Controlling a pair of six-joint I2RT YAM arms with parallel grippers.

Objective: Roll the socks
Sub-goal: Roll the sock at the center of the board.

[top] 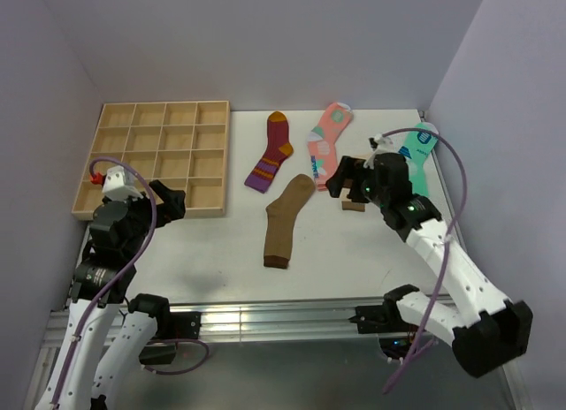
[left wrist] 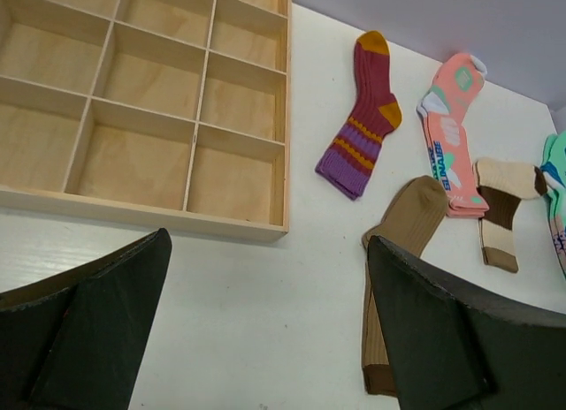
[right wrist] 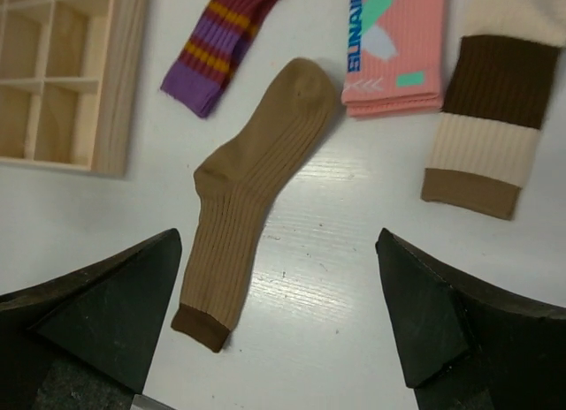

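Left pincer (top: pixel 166 201): spread wide, empty, by the front edge of the wooden tray (top: pixel 115 163), well apart from the socks.

Brown sock (top: pixel 285 220): flat mid-desk, long axis near-to-far, dark cuff toward me, toe tipped right.

Beige sock (right wrist: pixel 491 127): just right of the brown one, cuff toward me, ahead-right of my right pincer (right wrist: pixel 279 251), which is spread wide and empty too.

Judgement: right arm is nearer both.

Count: two task socks; one maroon sock (top: pixel 272 154), one pink sock (top: pixel 325 140), one mint sock (top: pixel 417 158); one tray.
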